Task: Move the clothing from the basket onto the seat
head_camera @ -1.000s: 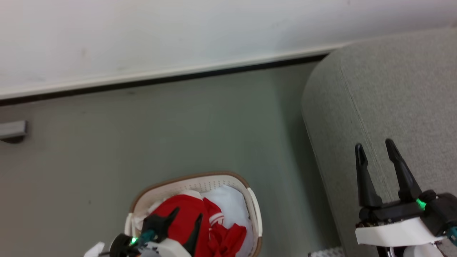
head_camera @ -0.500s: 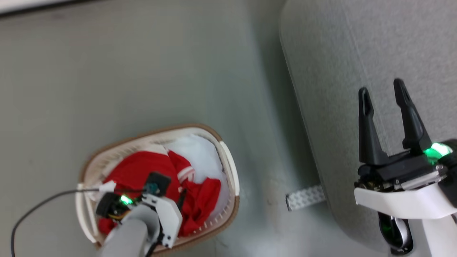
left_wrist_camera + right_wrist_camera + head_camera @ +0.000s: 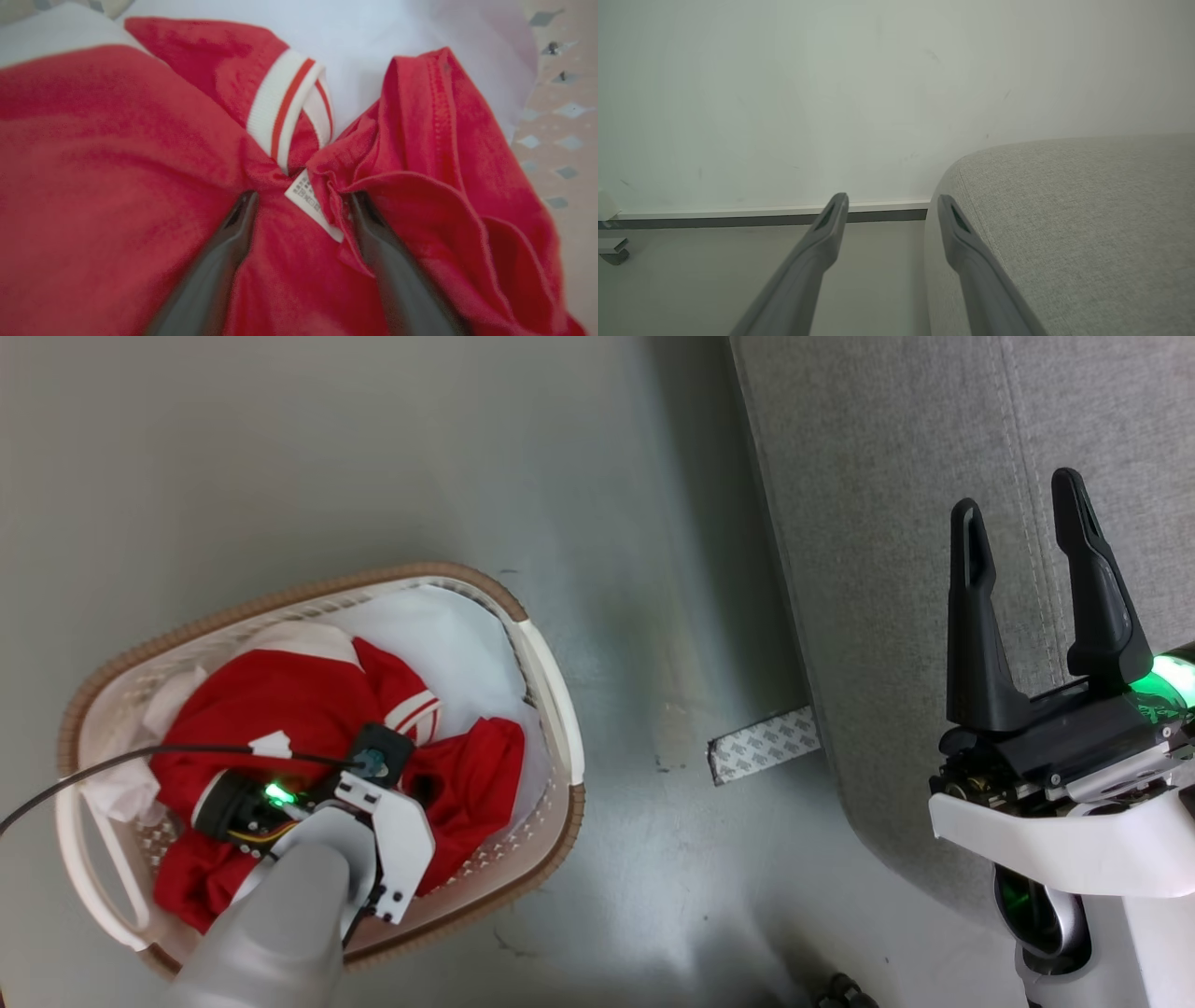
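Reaching into the basket [image 3: 280, 590], my left gripper [image 3: 303, 198] stands with its jaws wide, both tips pressed into the clothing [image 3: 117, 163] and not closed on it.

Left wrist view: my two dark tapered fingers [image 3: 219, 261] straddle a bunched fold and a small white label [image 3: 314, 211]. Above them lies a ribbed white cuff [image 3: 285, 100] with a red stripe, and a stitched hem [image 3: 439, 107] runs down the right-hand fold. The fabric is a bright red fine knit, crumpled. A smooth white cloth [image 3: 373, 28] lies behind it, and the basket's cream wall with diamond-shaped holes shows at the right edge.

Head view: this gives the wider setting. The basket is a rounded oblong with a brown rim and white handles. It stands on a smooth grey-green floor [image 3: 373, 448], apart from the seat [image 3: 887, 476] at the right. The clothing lies heaped inside the basket on the white cloth. My pale forearm [image 3: 271, 933] covers the left fingers here. A patterned strip [image 3: 764, 745] lies on the floor at the seat's base. My right gripper [image 3: 1018, 495] shows against the seat, jaws wide and empty.

Right wrist view: the seat's coarse light-grey weave and rounded corner, a pale wall [image 3: 831, 93] and a dark skirting [image 3: 738, 218].
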You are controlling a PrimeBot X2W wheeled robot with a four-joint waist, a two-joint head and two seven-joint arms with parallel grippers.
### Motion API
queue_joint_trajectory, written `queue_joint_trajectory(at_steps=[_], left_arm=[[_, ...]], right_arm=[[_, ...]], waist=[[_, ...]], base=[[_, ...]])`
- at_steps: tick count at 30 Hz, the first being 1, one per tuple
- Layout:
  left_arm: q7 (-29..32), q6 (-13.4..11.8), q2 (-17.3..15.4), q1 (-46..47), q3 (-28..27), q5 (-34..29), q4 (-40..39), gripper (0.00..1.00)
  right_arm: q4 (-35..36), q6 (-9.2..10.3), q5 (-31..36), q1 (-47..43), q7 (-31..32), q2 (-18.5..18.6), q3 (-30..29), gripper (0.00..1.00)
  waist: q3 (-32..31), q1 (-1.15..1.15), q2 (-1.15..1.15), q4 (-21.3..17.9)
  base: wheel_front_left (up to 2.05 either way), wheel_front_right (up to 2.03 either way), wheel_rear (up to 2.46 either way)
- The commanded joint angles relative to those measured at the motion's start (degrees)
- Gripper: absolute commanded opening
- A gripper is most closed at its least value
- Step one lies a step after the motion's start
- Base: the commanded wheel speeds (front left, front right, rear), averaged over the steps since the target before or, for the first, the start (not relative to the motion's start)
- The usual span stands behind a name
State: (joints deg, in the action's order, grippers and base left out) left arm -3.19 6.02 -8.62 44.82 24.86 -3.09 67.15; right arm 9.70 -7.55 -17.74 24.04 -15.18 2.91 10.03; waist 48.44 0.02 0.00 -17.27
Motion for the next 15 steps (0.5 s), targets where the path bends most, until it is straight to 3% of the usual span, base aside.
queue_joint_trajectory(at_steps=[1,2,3,4,10,15], left_arm=[[-0.2,0.1,-0.5,0.3,0.2,0.1,0.7,1.00],[-0.3,0.3,-0.4,0.3,0.5,0.1,1.1,0.60],[-0.6,0.5,-0.2,0.3,0.6,0.2,1.6,0.13],[-0.8,0.5,0.1,0.2,0.8,0.5,2.1,0.00],[-5.3,0.8,2.3,-0.4,-0.1,3.1,2.5,0.00],[-9.8,0.7,4.2,-3.0,-1.5,6.4,1.7,0.00]], right_arm=[[0.4,0.12,0.0,0.5,0.0,0.0,0.0,1.00],[0.4,0.12,0.0,0.4,0.0,0.0,0.0,1.00],[0.4,0.12,0.1,0.2,0.0,0.0,-0.1,1.00],[0.2,0.12,0.3,-0.1,0.0,0.0,-0.2,1.00],[-1.4,0.12,0.3,-1.6,0.0,0.0,-1.2,1.00],[-3.3,0.12,1.3,-3.9,0.0,0.0,-1.6,1.00]], waist=[[0.9,-0.02,0.00,-0.6],[0.9,-0.02,0.00,-0.6],[0.9,-0.02,0.00,-0.6],[0.6,-0.02,0.00,-0.5],[-3.9,-0.02,0.00,1.4],[-11.7,-0.02,0.00,3.9]], base=[[0.00,0.00,0.00],[0.00,0.00,0.00],[0.00,0.00,0.00],[0.00,0.00,0.00],[0.00,0.00,0.00],[0.00,0.00,0.00]])
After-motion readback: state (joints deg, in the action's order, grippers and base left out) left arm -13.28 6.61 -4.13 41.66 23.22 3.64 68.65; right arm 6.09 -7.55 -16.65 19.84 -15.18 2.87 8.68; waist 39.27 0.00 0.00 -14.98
